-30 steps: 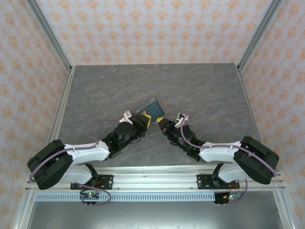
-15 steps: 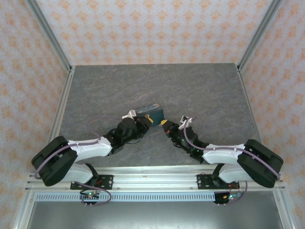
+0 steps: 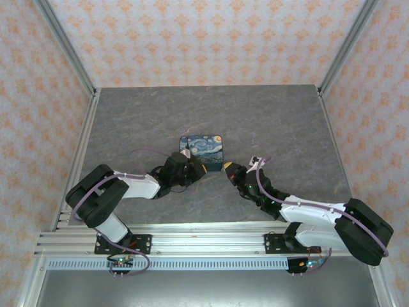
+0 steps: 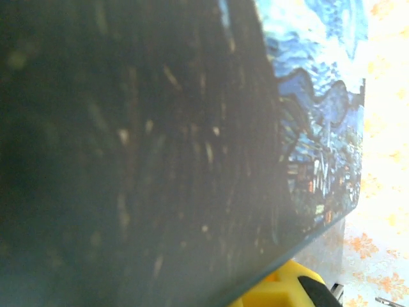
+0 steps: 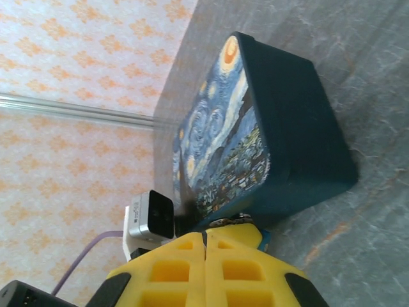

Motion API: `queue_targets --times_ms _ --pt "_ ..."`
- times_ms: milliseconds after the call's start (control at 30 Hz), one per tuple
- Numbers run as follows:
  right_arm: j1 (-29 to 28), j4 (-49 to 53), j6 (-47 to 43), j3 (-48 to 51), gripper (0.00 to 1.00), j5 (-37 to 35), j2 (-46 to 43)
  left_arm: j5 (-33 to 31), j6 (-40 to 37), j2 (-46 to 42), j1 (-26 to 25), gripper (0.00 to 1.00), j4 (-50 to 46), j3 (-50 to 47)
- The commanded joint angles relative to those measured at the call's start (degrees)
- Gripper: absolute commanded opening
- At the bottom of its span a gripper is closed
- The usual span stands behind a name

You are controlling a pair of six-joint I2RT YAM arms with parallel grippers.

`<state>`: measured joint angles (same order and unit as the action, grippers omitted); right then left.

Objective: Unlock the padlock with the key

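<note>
On grey stone-look table (image 3: 128,121), rounded swirl-print box (image 3: 201,152); right pincer (image 5: 204,236) together, left pincer (image 3: 197,167) state unclear.

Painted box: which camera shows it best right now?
Right wrist: the painted box is sharp, print and one dark side visible. Top external shows the box small, from above; left wrist, the box blurred, very close.

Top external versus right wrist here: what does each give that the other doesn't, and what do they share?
Top external: the overall layout, with the left pincer at the middle of the near side of the painted box, which lies lid-up on the grey table. Right wrist: the box's dark teal side wall close up, and the right pincer shut, yellow fingers pressed together. Shared: the box's swirl-print lid and the right pincer just off its near edge.
</note>
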<state>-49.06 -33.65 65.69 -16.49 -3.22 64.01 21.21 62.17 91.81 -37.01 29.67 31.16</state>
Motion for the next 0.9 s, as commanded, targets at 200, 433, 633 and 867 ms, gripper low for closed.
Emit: queue_targets --times_ms 200,433,633,867 --pt "0.8 6.2 -1.3 -3.4 0.0 0.7 0.1 1.4 -1.4 -5.9 0.5 0.61 -5.7 0.5" --pt "1.1 8.0 0.6 -7.0 0.0 2.3 2.1 -0.2 1.7 -18.8 0.5 0.7 -12.8 -1.2" --pt "1.3 8.0 1.8 -12.1 0.0 3.4 6.3 -0.4 8.9 -22.7 0.5 0.5 -6.7 -0.7" --pt "1.4 6.8 3.9 -14.9 0.0 3.8 10.1 -1.4 14.0 -20.4 -0.9 0.41 0.0 -0.6"
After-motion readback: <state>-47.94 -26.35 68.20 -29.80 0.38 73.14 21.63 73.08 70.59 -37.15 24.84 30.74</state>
